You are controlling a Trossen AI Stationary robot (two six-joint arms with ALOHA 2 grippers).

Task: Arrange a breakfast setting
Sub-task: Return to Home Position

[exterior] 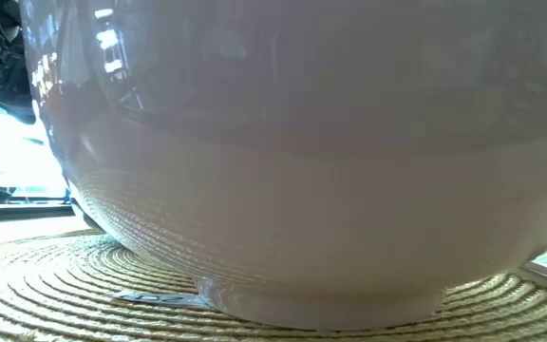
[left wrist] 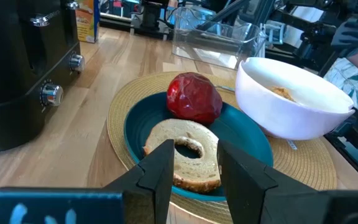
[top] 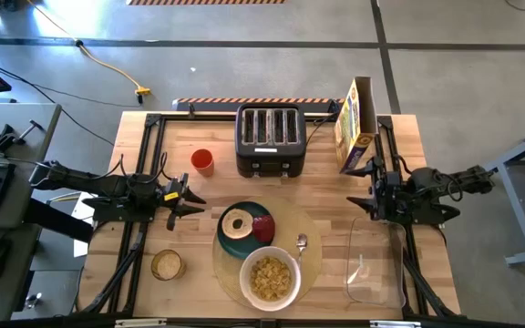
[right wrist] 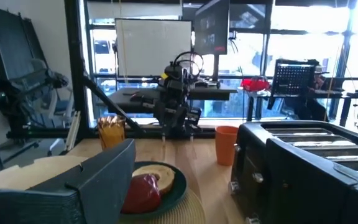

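Holds left gripper [top: 192,196] jaws apart and empty, with dark teal plate [left wrist: 138,127], bagel half [left wrist: 188,149] and red food item [left wrist: 194,99] just ahead, white bowl [left wrist: 291,109] beyond; holds right gripper [top: 358,189] jaws apart, well off from them

No readable text; print on the cereal box [top: 349,128] too small.
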